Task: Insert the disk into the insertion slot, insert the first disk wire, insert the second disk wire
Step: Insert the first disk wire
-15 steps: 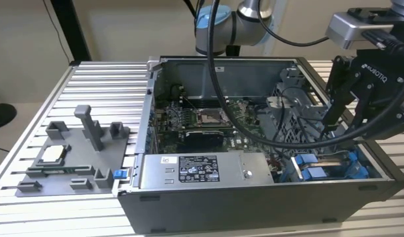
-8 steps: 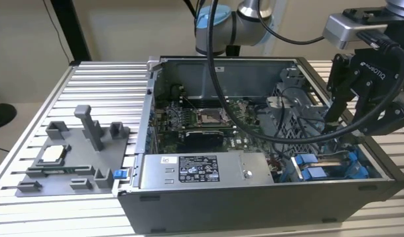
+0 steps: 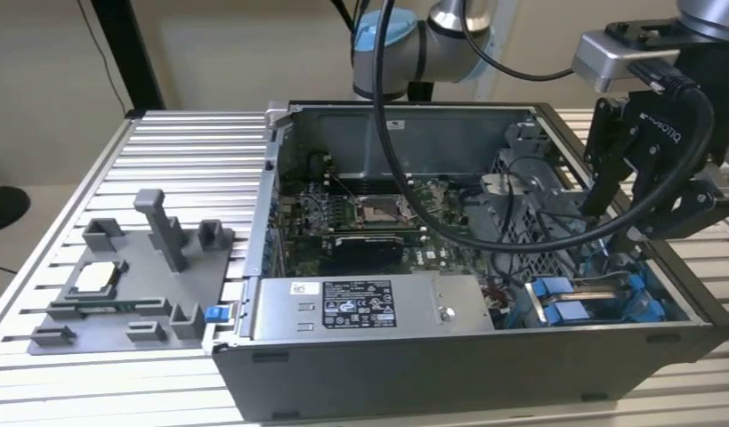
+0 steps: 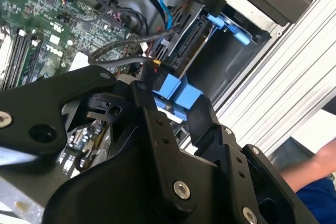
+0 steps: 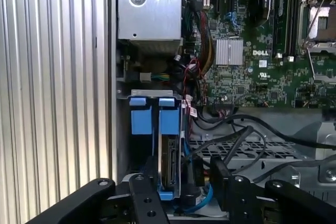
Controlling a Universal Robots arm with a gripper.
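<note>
the disk [image 5: 170,161] stands on edge in the insertion slot [image 5: 140,124] at the front corner of the open computer case [image 3: 459,374], toward the exterior view's right. its blue carrier tab sits just beside a second blue tab of the bay. in the first wrist view its connector edge faces the camera, uncovered as far as i can see. the gripper [image 5: 178,174] hangs right over the slot [image 3: 566,307]. its black fingers [image 5: 143,198] are spread apart, one on each side of the disk; one is just beside the carrier and the other stands clear of it, so nothing is clamped. the exterior view shows the gripper [image 3: 655,227] low at the case's edge. the second wrist view shows the gripper [image 4: 173,95] with blue tabs between the fingertips. a blue cable [image 5: 203,202] curls under the disk's near end. black wires [image 5: 252,129] cross the perforated cage [image 5: 247,150] beside the bay. the motherboard [image 5: 247,66] lies beyond, and the grey power-supply box [image 3: 364,307] sits along the case front. a grey fixture tray [image 3: 115,294] rests on the slatted table [image 3: 186,151], well apart on the exterior view's left. a person's arm [image 4: 315,169] is at the table edge.
</note>
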